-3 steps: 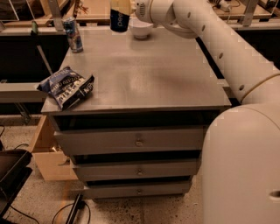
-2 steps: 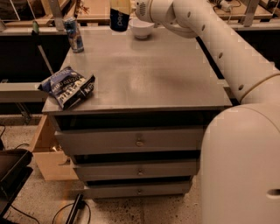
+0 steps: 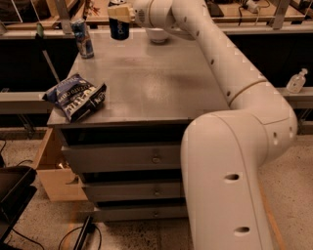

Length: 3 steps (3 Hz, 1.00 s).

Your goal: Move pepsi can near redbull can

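The pepsi can (image 3: 119,28) is stout and dark navy with white lettering. It is upright at the far edge of the grey table (image 3: 146,83), held from the side by my gripper (image 3: 120,11), which is shut on its top. The redbull can (image 3: 83,38) is slim, blue and silver, and stands upright at the table's far left corner, a short way left of the pepsi can. My white arm reaches in from the right across the far edge of the table.
A dark blue chip bag (image 3: 76,96) lies at the table's front left. A white bowl (image 3: 157,35) sits at the far edge behind my arm. The table has drawers below. A sanitizer bottle (image 3: 296,82) stands on a ledge at right.
My gripper has carried the pepsi can to the left, closer to the redbull can. The redbull can and the chip bag have not moved.
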### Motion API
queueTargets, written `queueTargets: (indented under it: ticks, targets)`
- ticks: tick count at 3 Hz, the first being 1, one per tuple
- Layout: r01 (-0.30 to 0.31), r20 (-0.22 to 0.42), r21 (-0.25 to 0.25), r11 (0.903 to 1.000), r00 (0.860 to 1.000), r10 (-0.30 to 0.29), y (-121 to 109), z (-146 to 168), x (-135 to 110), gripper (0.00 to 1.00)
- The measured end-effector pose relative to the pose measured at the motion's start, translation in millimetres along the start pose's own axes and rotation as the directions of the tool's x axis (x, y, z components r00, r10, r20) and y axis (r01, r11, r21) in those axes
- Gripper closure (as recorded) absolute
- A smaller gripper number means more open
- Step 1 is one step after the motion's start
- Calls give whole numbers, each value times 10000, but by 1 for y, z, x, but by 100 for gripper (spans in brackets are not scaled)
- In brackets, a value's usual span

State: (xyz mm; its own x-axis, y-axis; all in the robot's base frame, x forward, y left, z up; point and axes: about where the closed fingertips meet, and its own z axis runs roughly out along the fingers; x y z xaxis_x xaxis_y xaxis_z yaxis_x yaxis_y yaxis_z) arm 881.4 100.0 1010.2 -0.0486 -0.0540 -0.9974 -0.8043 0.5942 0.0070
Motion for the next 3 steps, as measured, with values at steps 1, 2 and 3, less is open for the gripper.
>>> queueTargets:
  ticks: [1, 2, 3]
  targets:
    - [361, -373, -190, 9992, 9986, -368, 3, 26, 15, 100]
    - [405, -670, -482, 9980, 9968, -437, 12, 45, 30, 100]
    - [124, -1045, -830, 9965, 9943, -211, 21, 63, 52, 100]
